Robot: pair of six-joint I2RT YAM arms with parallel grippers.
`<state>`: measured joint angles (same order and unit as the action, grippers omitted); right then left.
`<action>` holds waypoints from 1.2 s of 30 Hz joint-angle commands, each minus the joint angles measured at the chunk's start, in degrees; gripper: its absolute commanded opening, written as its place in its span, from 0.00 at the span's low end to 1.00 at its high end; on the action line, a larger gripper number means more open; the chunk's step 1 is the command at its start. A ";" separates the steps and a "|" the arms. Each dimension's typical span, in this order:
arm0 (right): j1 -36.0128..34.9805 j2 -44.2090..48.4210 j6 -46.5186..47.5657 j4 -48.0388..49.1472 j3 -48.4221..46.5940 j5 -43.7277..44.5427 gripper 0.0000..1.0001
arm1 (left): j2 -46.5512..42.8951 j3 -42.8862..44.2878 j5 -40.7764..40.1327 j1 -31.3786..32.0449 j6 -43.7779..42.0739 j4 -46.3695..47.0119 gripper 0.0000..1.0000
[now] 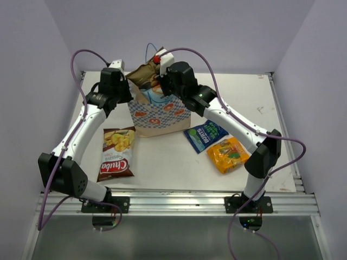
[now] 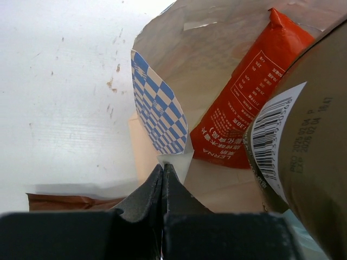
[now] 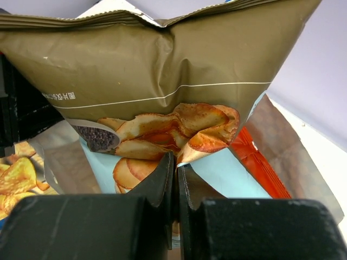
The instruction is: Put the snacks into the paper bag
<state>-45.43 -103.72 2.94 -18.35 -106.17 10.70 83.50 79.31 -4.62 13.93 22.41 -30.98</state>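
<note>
1. Your left gripper (image 2: 163,170) has its jaws pressed together on the rim of the cream paper bag with the blue-and-white checkered band (image 2: 160,116). It pinches the paper edge and holds the mouth open.
2. Your right gripper (image 3: 176,162) has its jaws closed on a fold of the glossy brown-and-light-blue chip bag (image 3: 162,76). The packet hangs at the paper bag's mouth; how deep it sits, I cannot tell.
3. A glossy red chip bag (image 2: 250,95) already leans inside the paper bag, just beside the packet you carry.
4. The paper bag stands upright near the middle of the far edge of the white desk (image 1: 162,173).
5. Three snacks lie outside it.
   - The brown-and-maroon "Chuba" bag (image 1: 116,154) lies toward the near left corner.
   - The small dark blue packet (image 1: 206,135) lies just to the right of the paper bag.
   - The small orange packet (image 1: 230,154) lies beside the blue one, toward the near right corner.
6. By my reading, you are putting in the second packet. Next, lower it past the rim alongside the red one, then open the right jaws. Keep the left pinch so the mouth does not fold shut.
</note>
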 commanded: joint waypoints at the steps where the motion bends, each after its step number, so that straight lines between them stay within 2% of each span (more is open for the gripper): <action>1: -0.80 0.81 1.28 -8.54 -0.36 -4.54 0.00 | -0.36 2.17 -2.23 0.22 -1.41 -0.75 0.00; 6: -1.32 0.54 -1.00 -13.02 2.10 -6.48 0.00 | -1.32 1.73 -2.23 0.22 -1.58 -0.57 0.00; 7: -1.33 0.80 -1.09 -13.72 2.72 -6.48 0.08 | -1.33 1.64 -2.23 0.22 -1.50 -0.57 0.00; 8: -1.50 1.32 -1.01 -13.73 3.24 -6.65 0.39 | -1.50 1.55 -2.23 0.22 -1.58 -0.48 0.00; 9: -1.68 2.37 -0.66 -13.64 3.77 -6.74 0.53 | -1.68 1.46 -2.23 0.22 -1.50 -0.48 0.00; 10: -1.68 2.82 -0.31 -13.21 3.43 -6.92 0.56 | -1.77 1.38 -2.23 0.30 -1.58 -0.40 0.00; 12: -2.12 3.35 1.09 -13.29 -0.24 -6.13 0.67 | -1.77 1.29 -2.15 0.22 -1.50 -0.31 0.00; 14: -2.29 2.92 2.24 -13.99 -4.64 -3.77 0.86 | -1.77 1.29 -2.06 0.22 -1.41 -0.22 0.00; 16: -2.73 2.21 4.09 -15.13 -12.81 -2.18 0.88 | -1.94 1.38 -1.97 0.22 -1.32 -0.22 0.00; 17: -2.82 1.95 4.70 -15.40 -15.36 0.18 0.98 | -2.12 1.38 -2.06 0.22 -1.41 -0.22 0.00; 20: -3.70 2.21 7.25 -16.54 -24.85 3.79 0.99 | -2.55 1.46 -3.54 0.22 -1.50 -0.74 0.00; 23: -3.79 4.75 8.04 -16.81 -25.32 5.12 0.99 | -2.91 1.81 -7.76 0.22 -1.06 -2.41 0.00; 30: -4.40 10.99 4.89 -17.94 -14.08 5.48 0.99 | -3.61 0.50 -14.27 0.22 1.67 -5.05 0.00; 33: -6.25 13.89 0.94 -17.08 -6.97 0.31 0.98 | -3.88 -0.03 -13.92 0.22 1.84 -4.79 0.00; 36: -8.97 16.61 -5.65 -10.60 4.19 -6.82 0.98 | -3.70 -0.21 -12.08 0.22 1.76 -4.00 0.00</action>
<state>-51.59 -88.71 4.23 -32.29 -109.69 11.29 81.34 79.29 -15.92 14.02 23.46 -34.48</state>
